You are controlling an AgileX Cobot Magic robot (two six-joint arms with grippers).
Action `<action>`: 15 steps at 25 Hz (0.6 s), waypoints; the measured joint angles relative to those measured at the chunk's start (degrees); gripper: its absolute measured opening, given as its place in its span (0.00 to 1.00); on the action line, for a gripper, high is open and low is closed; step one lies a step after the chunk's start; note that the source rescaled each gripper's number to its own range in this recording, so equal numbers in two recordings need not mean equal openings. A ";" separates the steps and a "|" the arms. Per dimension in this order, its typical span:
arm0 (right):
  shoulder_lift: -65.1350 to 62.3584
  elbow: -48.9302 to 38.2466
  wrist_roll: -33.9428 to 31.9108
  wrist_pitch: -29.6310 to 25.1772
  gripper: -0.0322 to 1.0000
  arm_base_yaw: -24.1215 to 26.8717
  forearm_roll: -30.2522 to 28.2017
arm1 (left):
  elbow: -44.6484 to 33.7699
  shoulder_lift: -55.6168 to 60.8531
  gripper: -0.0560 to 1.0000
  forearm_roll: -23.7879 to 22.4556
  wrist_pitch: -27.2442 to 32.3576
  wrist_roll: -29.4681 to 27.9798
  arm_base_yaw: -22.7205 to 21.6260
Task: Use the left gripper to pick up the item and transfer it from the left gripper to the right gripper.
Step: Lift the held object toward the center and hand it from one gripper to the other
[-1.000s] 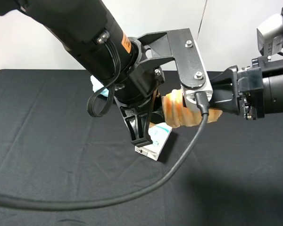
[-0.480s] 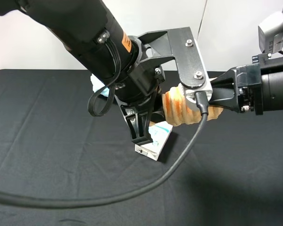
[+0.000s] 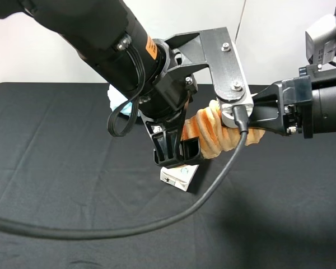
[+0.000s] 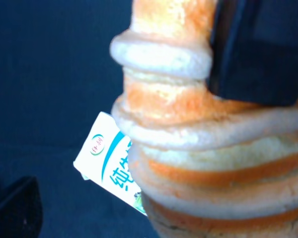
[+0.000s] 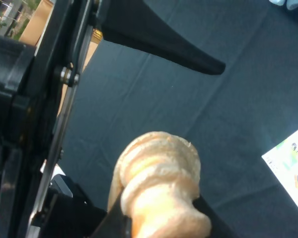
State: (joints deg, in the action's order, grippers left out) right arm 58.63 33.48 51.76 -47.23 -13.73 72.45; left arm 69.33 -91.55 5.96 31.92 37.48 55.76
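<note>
The item (image 3: 213,134), a tan-orange ridged loaf, hangs in the air above the black table (image 3: 56,168). My right gripper (image 3: 255,120) comes in from the right and is shut on the item's right end; in the right wrist view its black fingers clamp the loaf (image 5: 159,183) from both sides. My left gripper (image 3: 179,152) is open around the item's left end. In the left wrist view the loaf (image 4: 198,148) fills the right half of the frame and one left finger (image 4: 15,210) stands well clear of it.
A white carton (image 3: 179,176) with green-blue print lies on the table right below the left gripper's fingers, also in the left wrist view (image 4: 109,158). A pale blue bath puff (image 3: 115,101) sits behind the left arm. A thick black cable (image 3: 157,224) sweeps across the front.
The left gripper has turned, so both its fingers now show over the carton's top. The item has tilted a little in the right gripper, which barely moved.
</note>
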 joint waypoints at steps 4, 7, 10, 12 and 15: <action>0.00 0.00 -0.15 -0.03 0.05 0.00 0.12 | 0.00 0.00 1.00 0.38 1.46 0.00 0.00; 0.00 0.00 -0.18 0.06 0.04 0.00 0.26 | 0.00 0.76 1.00 0.61 3.04 0.00 0.00; 0.00 0.00 -0.67 0.46 0.03 0.00 0.26 | 0.00 2.40 1.00 0.61 4.86 0.00 0.05; 0.00 0.00 -0.82 0.78 0.03 0.00 0.26 | 0.00 3.71 1.00 0.63 5.94 -0.06 0.05; 0.00 0.00 -0.82 1.07 0.03 0.00 0.26 | 0.00 5.42 1.00 0.63 7.78 -0.74 0.05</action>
State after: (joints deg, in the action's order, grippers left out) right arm 58.63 33.48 50.95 -46.16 -13.73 72.71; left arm 69.33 -86.13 6.59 39.70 36.74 55.81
